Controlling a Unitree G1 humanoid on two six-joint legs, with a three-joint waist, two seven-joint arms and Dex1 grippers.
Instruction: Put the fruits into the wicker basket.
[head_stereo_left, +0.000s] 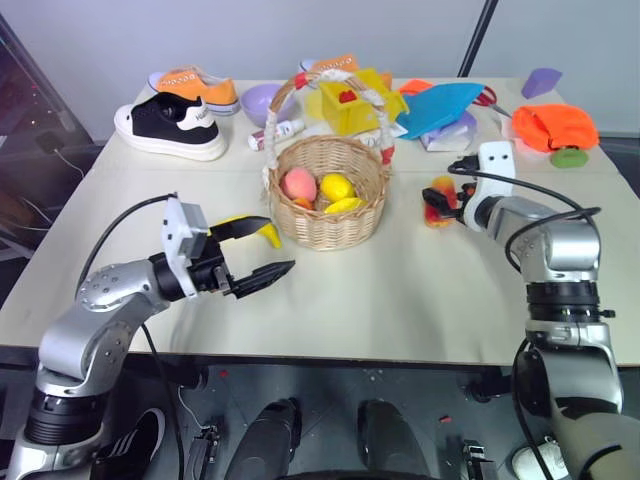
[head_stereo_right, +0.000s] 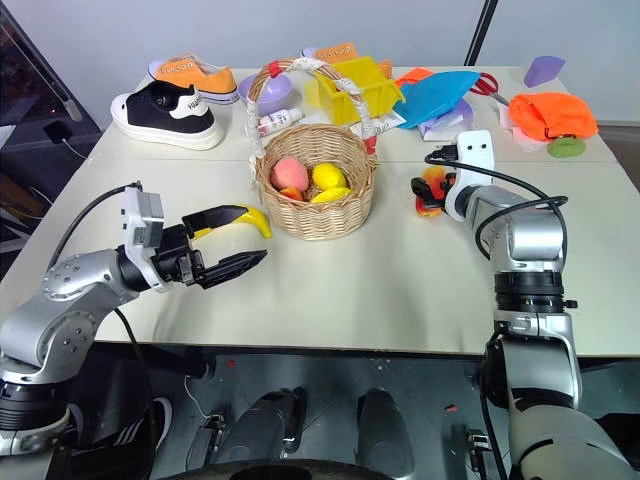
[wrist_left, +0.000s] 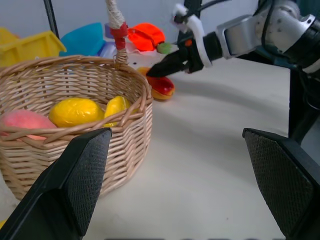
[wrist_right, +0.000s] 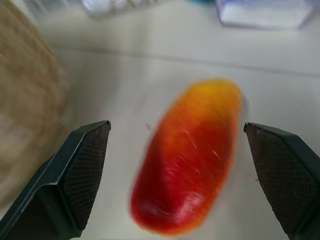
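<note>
- Two grippers work over a pale beige table (head_stereo_left: 400, 300) that stands before a plain light-grey wall; the floor below the near edge is dark.
- The wicker basket (head_stereo_left: 328, 195) sits near the middle of the table, its white handle with red bands arching over it. A pinkish peach (head_stereo_left: 298, 184) and yellow lemons (head_stereo_left: 337, 187) lie inside.
- The banana (head_stereo_left: 262, 229) lies on the table just beside the basket, on the robot's left.
- The mango (wrist_right: 192, 155) lies on the table to the right of the basket, apart from it.
- The left gripper (head_stereo_left: 258, 253) hangs above the table by the banana, fingers spread wide and holding nothing.
- The right gripper (wrist_right: 180, 175) points at the mango with its fingers released, one on each side of the fruit, not closed on it.
- At the back lie a black-and-white shoe (head_stereo_left: 170, 125), an orange shoe (head_stereo_left: 195, 87), a purple bowl (head_stereo_left: 262, 100), a yellow plastic box (head_stereo_left: 352, 100), a blue piece (head_stereo_left: 440, 105) and an orange cloth (head_stereo_left: 553, 127).
- The black shoe bears small dark writing, too small to read.
</note>
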